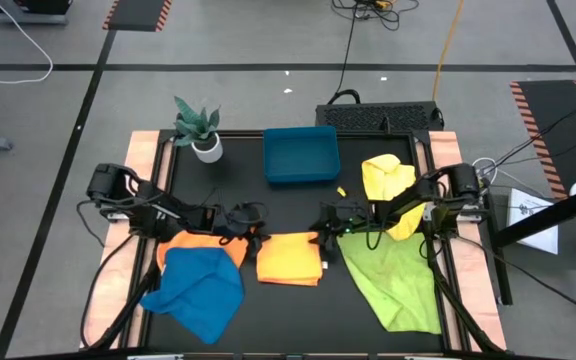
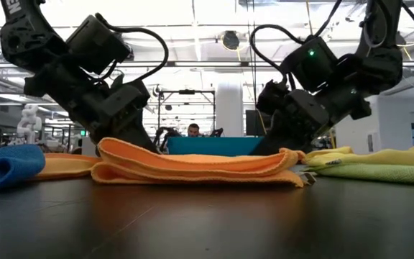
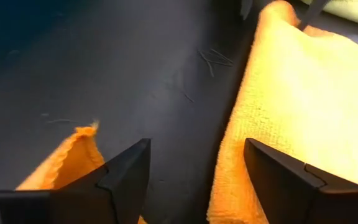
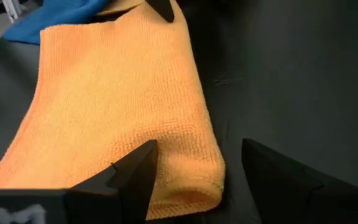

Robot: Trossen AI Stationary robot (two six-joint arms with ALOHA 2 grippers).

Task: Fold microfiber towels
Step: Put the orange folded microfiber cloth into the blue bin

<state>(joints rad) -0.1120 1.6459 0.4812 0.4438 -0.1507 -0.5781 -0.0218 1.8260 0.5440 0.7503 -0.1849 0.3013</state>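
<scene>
Teal tray (image 1: 300, 155) beside potted plant (image 1: 200, 128)

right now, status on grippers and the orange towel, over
Left gripper open, right gripper open, one at each end of the towel. Folded orange towel flat on the table, released. Nothing in the way.

Item: two robot arms, matte black throughout, built of blocky jointed housings.
Left arm (image 1: 128, 205): chunky rounded joint casings; black cables loop from link to link and trail off the table edge.
Right arm (image 1: 446, 190): same build, with a small green indicator light on one housing and looping black cable.
Left gripper (image 3: 194, 180): two dark, flat, wedge-shaped fingers with angular tips.
Right gripper (image 4: 197, 180): matching dark wedge fingers; white lettering on its base.
</scene>
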